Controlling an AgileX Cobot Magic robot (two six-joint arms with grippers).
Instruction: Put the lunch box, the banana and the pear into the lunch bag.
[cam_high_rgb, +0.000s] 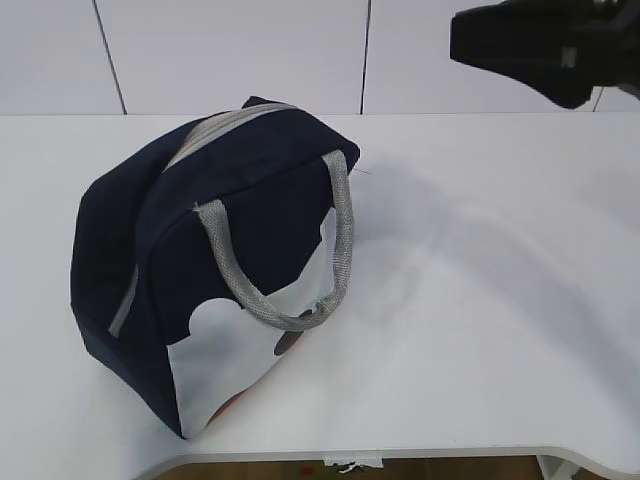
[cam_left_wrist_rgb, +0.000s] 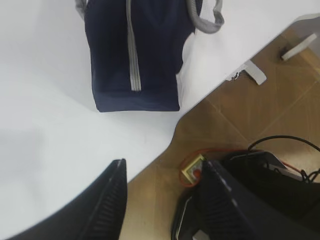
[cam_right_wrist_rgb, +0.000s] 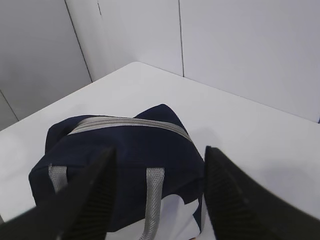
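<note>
On the white table (cam_high_rgb: 480, 300), left of centre in the exterior view, the lunch bag (cam_high_rgb: 210, 260) stands alone, navy with a white side panel, grey handle (cam_high_rgb: 300, 290) hanging down its near face. Grey zipper (cam_left_wrist_rgb: 132, 50) runs along the top; it looks zipped shut, no silver lining showing. Lunch box, banana and pear: none visible in any view, so probably inside already, though that can't be confirmed.

Left end effector (cam_left_wrist_rgb: 160, 200): jaws apart, nothing between them, hanging past the table edge over the brown floor (cam_left_wrist_rgb: 240, 120) and cables. Bag lies straight ahead of it, end-on, zipper line pointing roughly back at the fingers. Well apart.

Right end effector (cam_right_wrist_rgb: 157, 195): jaws also spread, empty, raised above the table; in the exterior view only a dark part of this arm shows at top right. Bag sits below and ahead of it, long axis running across the gap between the fingers, zipper ridge near-crosswise.

Which arm is nearer is hard to call; the right has the bag larger in frame, likely closer. Judging by the closed bag, task looks finished or nearly so.
</note>
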